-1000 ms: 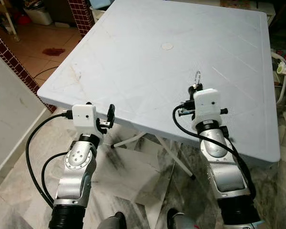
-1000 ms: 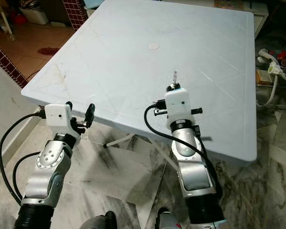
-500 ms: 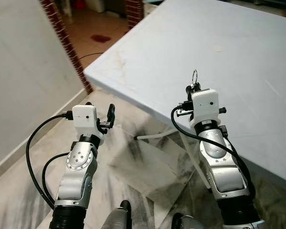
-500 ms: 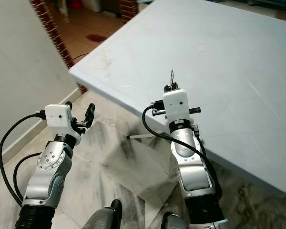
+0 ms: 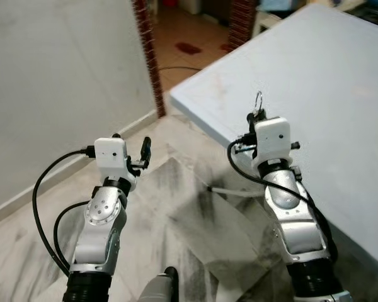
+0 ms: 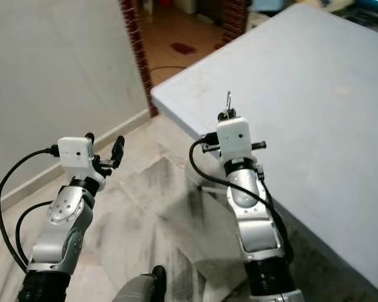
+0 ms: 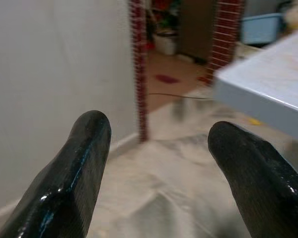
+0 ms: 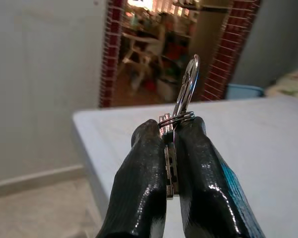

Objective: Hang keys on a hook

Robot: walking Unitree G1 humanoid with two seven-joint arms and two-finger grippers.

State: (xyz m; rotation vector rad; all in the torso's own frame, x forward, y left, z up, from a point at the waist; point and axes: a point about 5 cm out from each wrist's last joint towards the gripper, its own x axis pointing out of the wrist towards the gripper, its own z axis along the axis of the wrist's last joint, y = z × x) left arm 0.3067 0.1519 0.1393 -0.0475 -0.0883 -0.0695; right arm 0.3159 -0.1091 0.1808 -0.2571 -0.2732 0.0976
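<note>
Right gripper [image 8: 170, 148]: the two black fingers pressed together on the keys [image 8: 170, 163], flat metal clamped between the pads. One silver clip ring [image 8: 187, 88] stands up past the fingertips, with a smaller split ring looped at its base. Number of keys in the bunch cannot be told. From the head views the ring pokes up just above the wrist camera housing — held over the near corner of one pale blue table [image 5: 340, 94].

Left gripper [image 7: 159, 163]: two fingers spread wide, nothing between them, touching nothing — held out over marbled floor tiles [image 5: 195, 220]. Ahead of it, a white wall [image 7: 49, 74] ending in one red brick pillar [image 7: 138, 59]; a second brick pillar [image 7: 227, 29] beyond the table corner.
</note>
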